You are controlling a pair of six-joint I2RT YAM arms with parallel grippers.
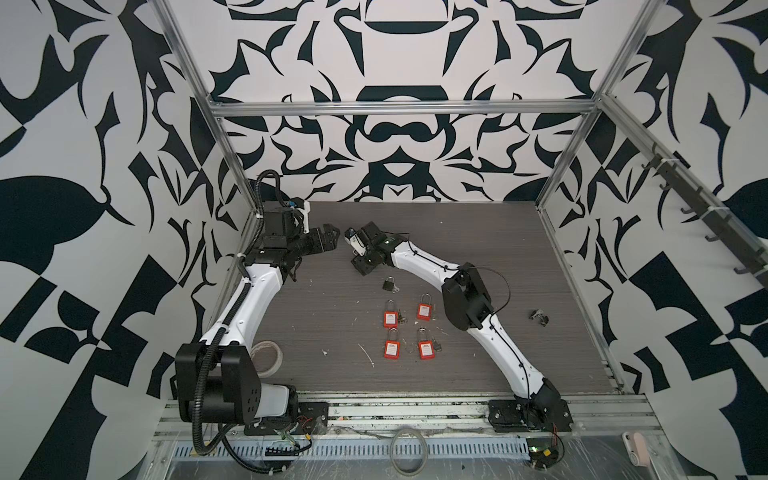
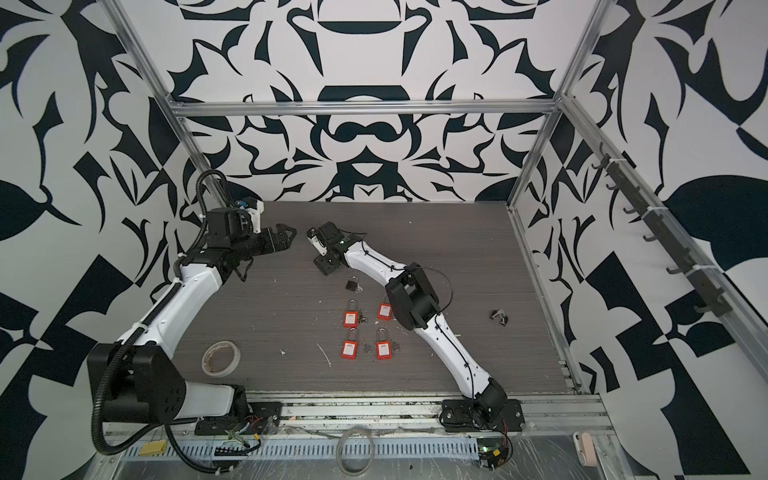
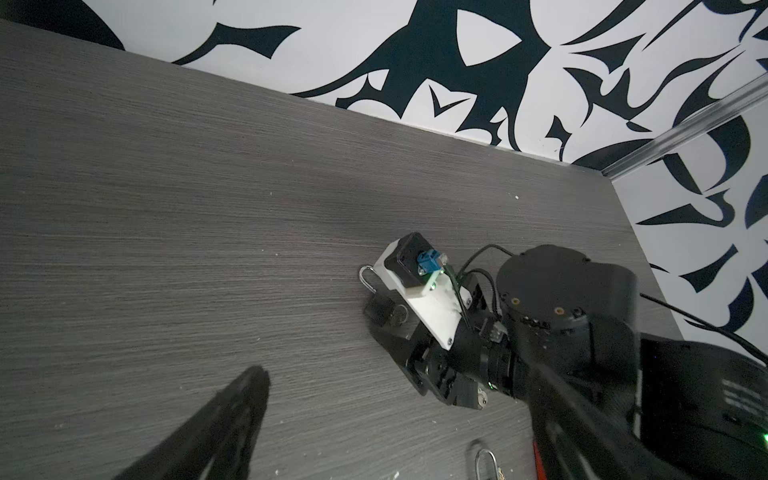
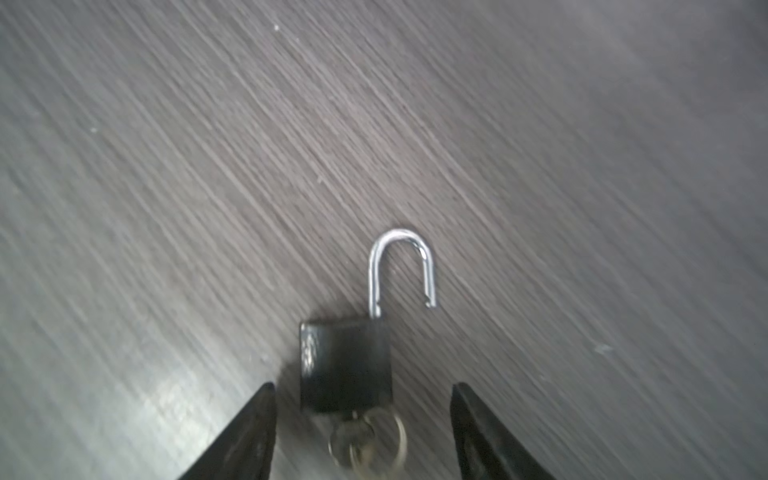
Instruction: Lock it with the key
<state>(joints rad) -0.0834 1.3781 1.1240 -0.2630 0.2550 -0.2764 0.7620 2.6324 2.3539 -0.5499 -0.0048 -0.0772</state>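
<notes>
My right gripper (image 4: 362, 390) has jaws apart either side of the padlock (image 4: 345, 365), not touching. Shackle (image 4: 401, 266) open, key (image 4: 357, 440) in. Left gripper (image 1: 331, 238) wide, empty.

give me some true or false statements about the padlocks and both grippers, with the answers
1. The black padlock's shackle stands open. True.
2. The right gripper is shut on the black padlock. False: its fingers stand apart on either side of the padlock, not touching it.
3. A key sits in the black padlock. True.
4. The red padlocks number six. False: there are four, in two rows of two.
5. The left gripper holds the tape roll. False: it is open and empty; the roll lies well apart from it.
</notes>
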